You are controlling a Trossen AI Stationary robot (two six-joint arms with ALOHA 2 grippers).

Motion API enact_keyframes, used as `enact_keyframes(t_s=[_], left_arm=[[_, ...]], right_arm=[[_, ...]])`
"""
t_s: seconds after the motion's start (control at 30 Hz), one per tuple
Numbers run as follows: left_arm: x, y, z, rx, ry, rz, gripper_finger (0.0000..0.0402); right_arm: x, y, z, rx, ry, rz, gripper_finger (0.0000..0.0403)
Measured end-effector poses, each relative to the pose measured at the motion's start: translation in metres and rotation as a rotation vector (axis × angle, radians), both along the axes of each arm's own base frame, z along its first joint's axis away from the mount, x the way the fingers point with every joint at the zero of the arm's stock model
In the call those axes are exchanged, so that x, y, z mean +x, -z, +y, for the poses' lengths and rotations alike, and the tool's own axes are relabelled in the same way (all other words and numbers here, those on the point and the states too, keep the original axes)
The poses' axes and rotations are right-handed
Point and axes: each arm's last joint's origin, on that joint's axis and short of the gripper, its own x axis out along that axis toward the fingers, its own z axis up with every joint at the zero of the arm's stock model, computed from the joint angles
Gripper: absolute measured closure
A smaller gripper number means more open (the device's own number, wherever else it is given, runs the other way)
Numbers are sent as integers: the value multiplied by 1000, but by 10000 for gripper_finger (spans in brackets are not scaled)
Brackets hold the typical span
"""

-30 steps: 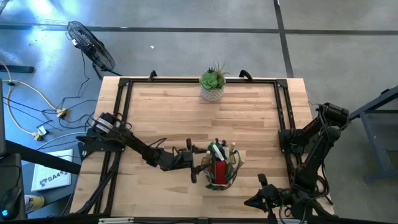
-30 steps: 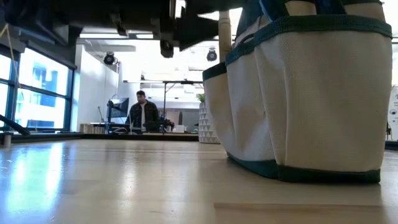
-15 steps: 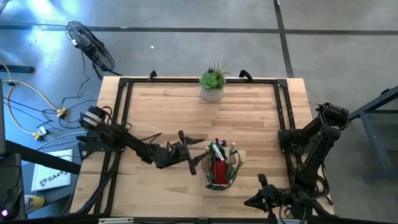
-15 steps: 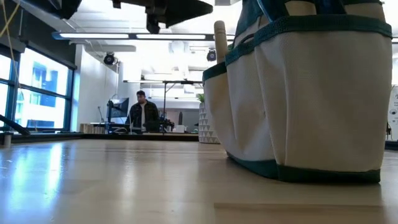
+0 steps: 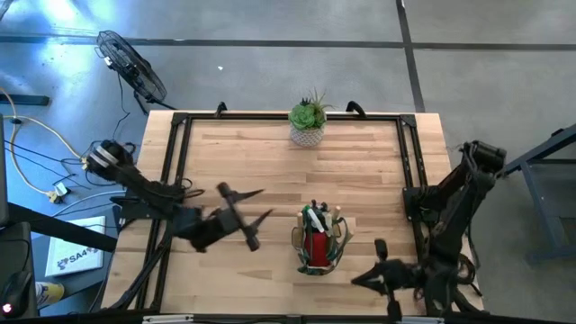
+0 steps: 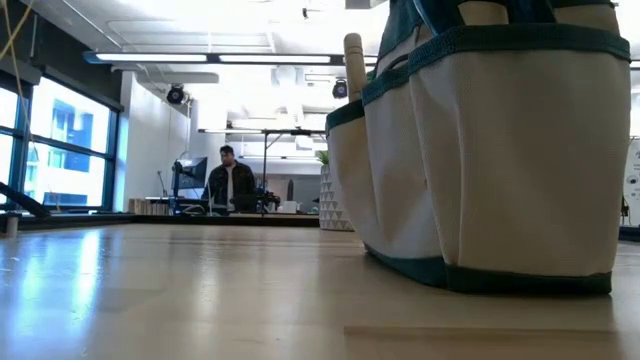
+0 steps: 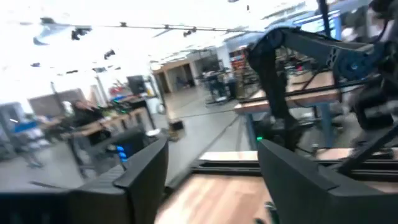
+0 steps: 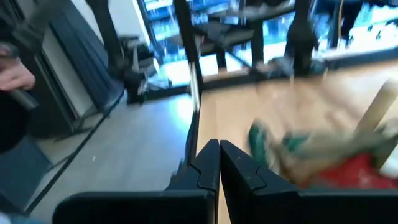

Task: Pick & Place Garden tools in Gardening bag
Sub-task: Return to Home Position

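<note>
**Gardening bag** [image 6: 520,150] — upright near the middle of the tabletop's [image 5: 252,153] near edge, mouth upward, so the tools stand in it on end rather than lying loose. From above, a red cone-shaped piece [image 5: 317,245], a green-and-white piece [image 5: 311,219] and a pale wooden handle [image 5: 338,216] show in the mouth. The other tools cannot be told apart. In the high view no tool lies outside the bag, so the packing looks complete or nearly so.

**Left gripper** [image 5: 267,202] — over the left half of the tabletop, just clear of the bag's left side, fingers spread with nothing between them. Its wrist view looks level across the room, not down at the wood. This suggests an arm raised out of the work area, and the low view shows none of it.

**Right gripper** [image 5: 354,277] — at the near edge towards the right corner, pointing at the bag, fingers pressed together and empty. This arm is moving.

**Surroundings** — a spiky plant in a white pot [image 5: 308,124] stands at the middle of the far edge, well apart from the bag. A person [image 6: 228,185] is at a desk far behind the tabletop
</note>
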Motion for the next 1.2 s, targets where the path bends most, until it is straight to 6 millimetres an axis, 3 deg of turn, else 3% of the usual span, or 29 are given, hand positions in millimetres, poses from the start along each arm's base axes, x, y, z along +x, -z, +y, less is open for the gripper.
enact_keyframes(t_s=[0.17,0.3,0.43,0.5,0.67,0.77,0.87,1.0,1.2], left_arm=[[-38,-32,4,85,-106,95,218],[-58,-43,16,130,-244,257,292],[-72,-37,29,194,-268,345,383],[-80,-32,36,179,-277,352,390],[-108,-7,62,103,-169,325,400],[-129,12,86,-73,18,306,400],[-142,35,107,-258,28,271,401],[-151,67,121,-350,15,234,401],[-152,117,126,-381,103,169,401]], right_arm=[[-12,-50,-35,-74,-14,-115,400],[-28,-85,-73,-187,-19,-198,400],[-40,-96,-112,-294,25,-165,400],[-45,-96,-132,-309,56,-126,400],[-50,-75,-169,-308,59,-93,400],[-50,-55,-184,-284,-28,-128,400],[-53,-37,-199,-227,-64,-195,400],[-53,-3,-213,-193,-84,-261,400],[-48,44,-229,-171,-89,-337,400]])
